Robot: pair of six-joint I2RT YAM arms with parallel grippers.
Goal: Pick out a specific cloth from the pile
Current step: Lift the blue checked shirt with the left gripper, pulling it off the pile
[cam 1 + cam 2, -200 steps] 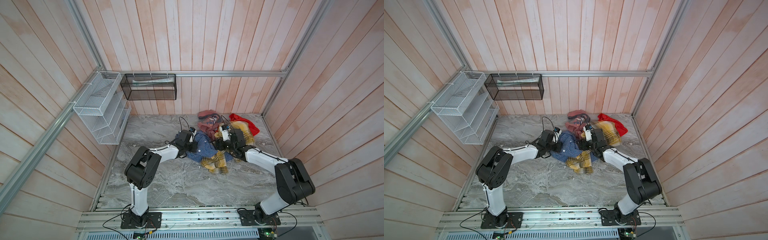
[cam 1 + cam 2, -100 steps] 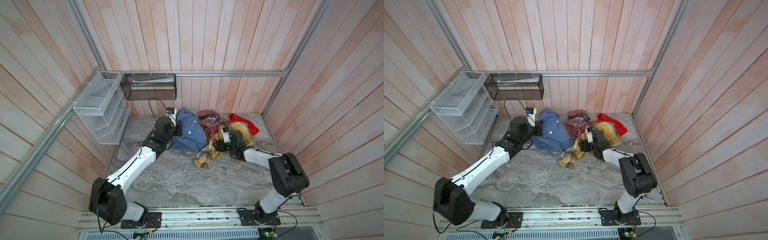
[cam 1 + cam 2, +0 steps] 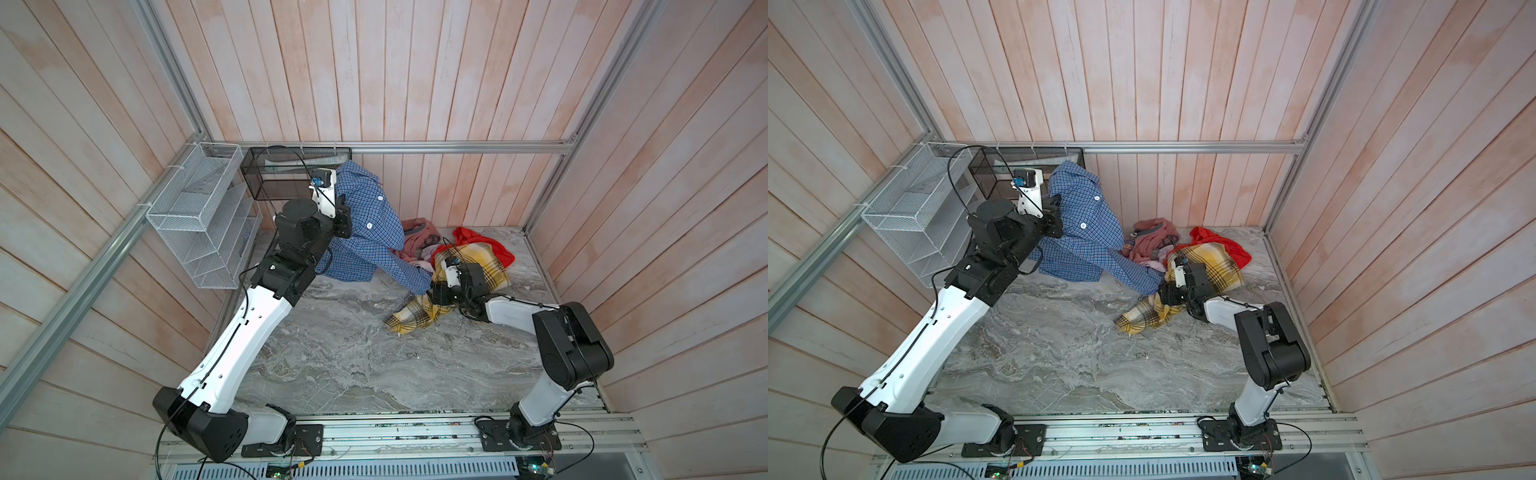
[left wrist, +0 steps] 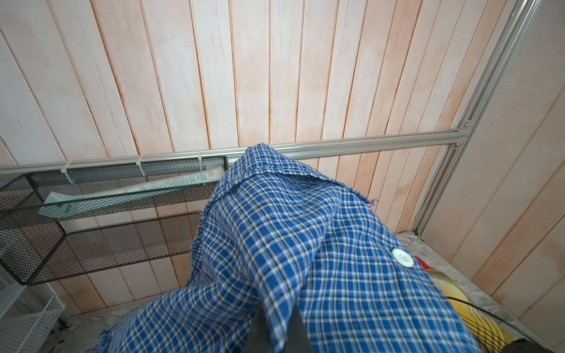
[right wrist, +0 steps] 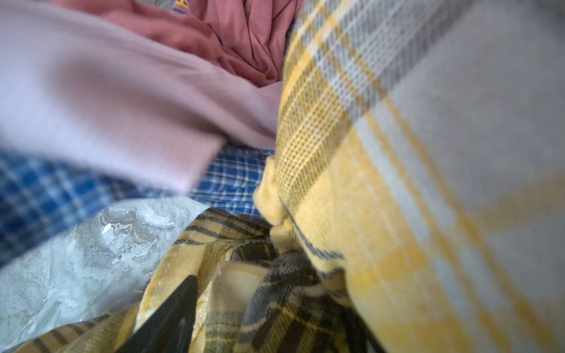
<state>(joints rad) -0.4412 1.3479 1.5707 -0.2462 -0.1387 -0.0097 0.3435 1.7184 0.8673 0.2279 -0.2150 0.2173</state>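
The cloth, a blue checked shirt, hangs high at the back left. My left gripper is shut on a fold of it. One sleeve trails down to the pile by the back right corner. My right gripper sits low at the pile's front, open, with the yellow plaid cloth bunched between its fingers. Only one black finger shows; the plaid covers the other.
A black mesh basket hangs on the back wall right beside the raised shirt. A white wire rack is on the left wall. Red, dusty pink and lilac pieces lie in the pile on the marble table.
My left arm has swung up and back to the left, lifting the blue shirt off the table. The yellow plaid shifted a little leftward. My right gripper stayed low at the pile.
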